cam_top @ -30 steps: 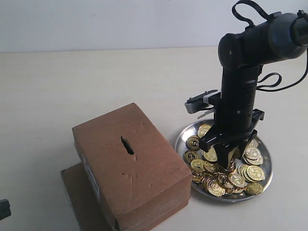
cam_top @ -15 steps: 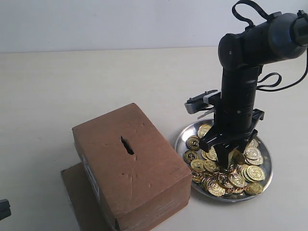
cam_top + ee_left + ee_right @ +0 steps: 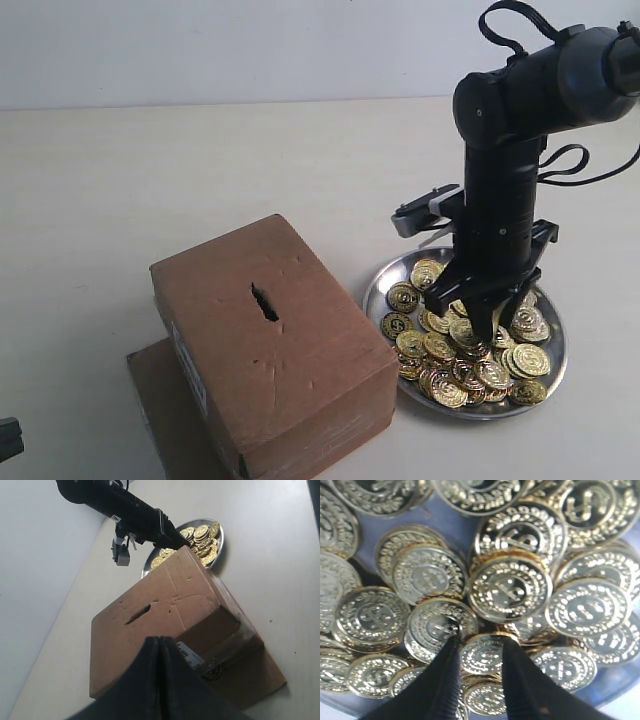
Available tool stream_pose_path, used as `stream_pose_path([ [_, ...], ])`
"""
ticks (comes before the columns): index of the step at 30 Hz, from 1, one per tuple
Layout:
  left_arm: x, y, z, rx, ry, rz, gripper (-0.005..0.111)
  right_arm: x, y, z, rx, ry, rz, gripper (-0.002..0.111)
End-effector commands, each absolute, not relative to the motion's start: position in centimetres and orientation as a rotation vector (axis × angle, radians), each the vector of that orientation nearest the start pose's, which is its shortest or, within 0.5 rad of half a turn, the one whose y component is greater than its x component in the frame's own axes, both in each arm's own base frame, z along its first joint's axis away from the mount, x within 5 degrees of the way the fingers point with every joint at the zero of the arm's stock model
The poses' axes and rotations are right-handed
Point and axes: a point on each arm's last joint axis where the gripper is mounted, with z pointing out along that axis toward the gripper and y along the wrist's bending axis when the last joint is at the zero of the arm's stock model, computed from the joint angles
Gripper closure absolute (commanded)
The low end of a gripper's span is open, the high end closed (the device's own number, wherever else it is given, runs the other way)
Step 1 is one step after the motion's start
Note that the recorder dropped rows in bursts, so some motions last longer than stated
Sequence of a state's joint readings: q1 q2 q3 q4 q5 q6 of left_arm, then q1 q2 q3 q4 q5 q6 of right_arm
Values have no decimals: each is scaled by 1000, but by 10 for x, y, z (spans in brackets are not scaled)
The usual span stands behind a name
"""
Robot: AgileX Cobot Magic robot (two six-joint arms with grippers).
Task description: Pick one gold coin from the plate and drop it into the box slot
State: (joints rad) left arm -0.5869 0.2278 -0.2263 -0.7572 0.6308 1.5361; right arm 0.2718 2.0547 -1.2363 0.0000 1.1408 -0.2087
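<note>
The silver plate [image 3: 373, 283] holds a heap of gold coins [image 3: 497, 370] right of the brown box [image 3: 300, 370]. The box slot [image 3: 265, 302] is a dark slit in its top face. My right gripper [image 3: 478, 325] points straight down into the heap. Its fingers are part open among the coins, with no coin gripped yet. My left gripper [image 3: 159, 641] is shut and empty, raised beside the box [image 3: 165, 595], facing the box slot [image 3: 137, 614] and the plate [image 3: 219, 537].
A flat brown cardboard sheet [image 3: 155, 395] lies under the box and sticks out at its near left. A white label [image 3: 190, 368] is on the box's left side. The right arm [image 3: 505, 180] stands over the plate. The pale tabletop [image 3: 200, 170] stretches behind.
The right gripper has shifted slightly to the right over the coins. The box, plate and left gripper have not moved.
</note>
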Motion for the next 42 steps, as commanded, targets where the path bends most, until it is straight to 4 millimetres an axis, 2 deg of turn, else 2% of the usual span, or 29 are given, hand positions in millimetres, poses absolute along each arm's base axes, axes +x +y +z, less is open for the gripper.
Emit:
stream_pose_path([
  [1, 29, -64, 234, 1486, 1251, -223, 107, 330, 88, 118, -791, 3338, -57, 82],
  [9, 29, -64, 234, 1486, 1251, -223, 107, 330, 88, 118, -790, 3347, -53, 68],
  [13, 29, -64, 234, 1486, 1251, -223, 107, 329, 89, 118, -777, 3353, -33, 66],
  [25, 29, -64, 234, 1486, 1251, -223, 107, 328, 89, 106, -780, 3400, -25, 66],
  [34, 29, -64, 234, 1486, 1251, -223, 107, 325, 95, 106, -800, 3413, 111, 66],
  [42, 29, -64, 234, 1486, 1251, -223, 107, 325, 95, 106, -803, 3414, 107, 69],
])
